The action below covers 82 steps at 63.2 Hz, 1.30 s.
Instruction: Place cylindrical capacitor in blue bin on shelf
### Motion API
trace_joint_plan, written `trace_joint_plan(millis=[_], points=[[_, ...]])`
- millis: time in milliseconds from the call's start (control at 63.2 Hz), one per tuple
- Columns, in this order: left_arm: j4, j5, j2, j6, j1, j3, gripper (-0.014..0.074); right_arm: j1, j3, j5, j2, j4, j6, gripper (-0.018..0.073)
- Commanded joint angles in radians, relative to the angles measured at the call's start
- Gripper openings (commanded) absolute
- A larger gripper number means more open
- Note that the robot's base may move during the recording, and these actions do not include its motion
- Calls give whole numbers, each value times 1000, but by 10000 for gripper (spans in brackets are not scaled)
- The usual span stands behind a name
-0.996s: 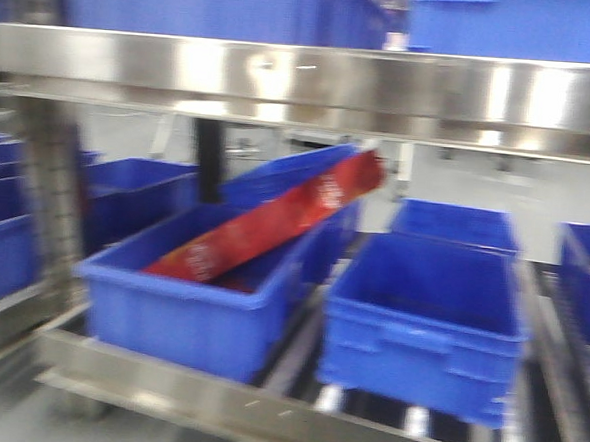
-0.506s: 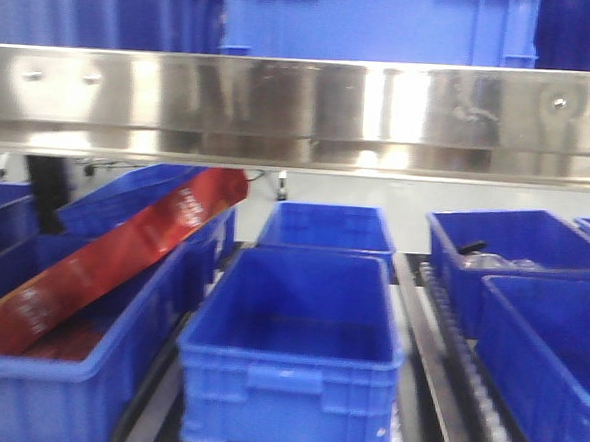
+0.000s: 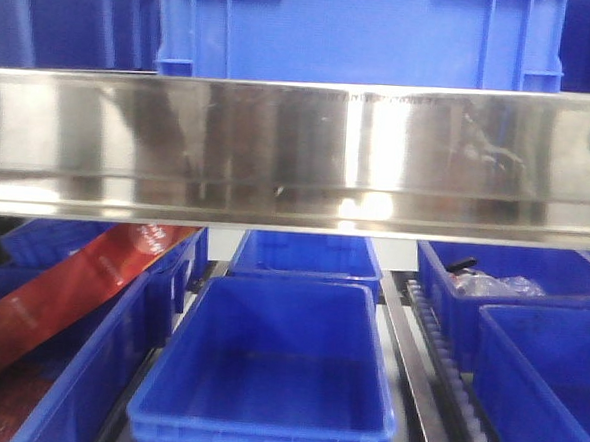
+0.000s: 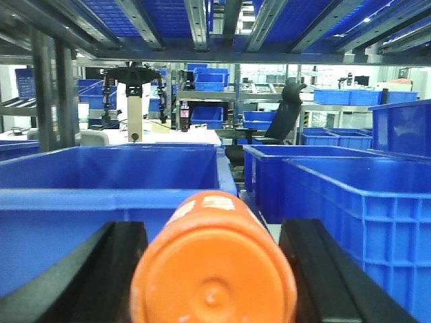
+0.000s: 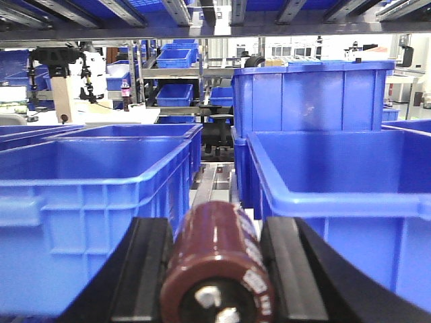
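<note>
The steel shelf shows its broad shiny front rail (image 3: pixel 299 151) across the front view. Below it an empty blue bin (image 3: pixel 265 380) sits in the middle lane. My left gripper (image 4: pixel 214 232) is shut on an orange cylinder (image 4: pixel 214 276) with white print, held end-on between black fingers (image 4: pixel 108 269), facing a blue bin (image 4: pixel 108 182). My right gripper (image 5: pixel 215 229) is shut on a dark brown cylindrical capacitor (image 5: pixel 215 269) with metal terminals, between a bin on the left (image 5: pixel 87 202) and one on the right (image 5: pixel 350 195). Neither gripper shows in the front view.
A long red packet (image 3: pixel 61 287) leans in the left bin. A right bin (image 3: pixel 492 283) holds clear bags. A roller track (image 3: pixel 437 360) runs between lanes. Larger blue bins (image 3: pixel 356 34) stand on the tier above. The underside of an upper tier (image 4: pixel 215 27) is close overhead.
The front view has swung right and closer: the empty bin went from right of centre to the middle, the red packet slid to the left edge, and the rail dropped and fills more of the frame.
</note>
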Motion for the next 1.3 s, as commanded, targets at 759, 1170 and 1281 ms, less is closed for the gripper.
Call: trace_joint_plan(millis=[759,1170,1281], points=[[-8,-28,-1,-3,-2,-1,-111,-6,-1,-29,-3,-9,0,-162],[-8,-28,-1,-3,-2,-1,-111,-6,-1,-29,-3,-9,0,-162],[-8,-32,-1,-3,-2,-1,-111,-6,-1,-29,-3,-9,0,-162]])
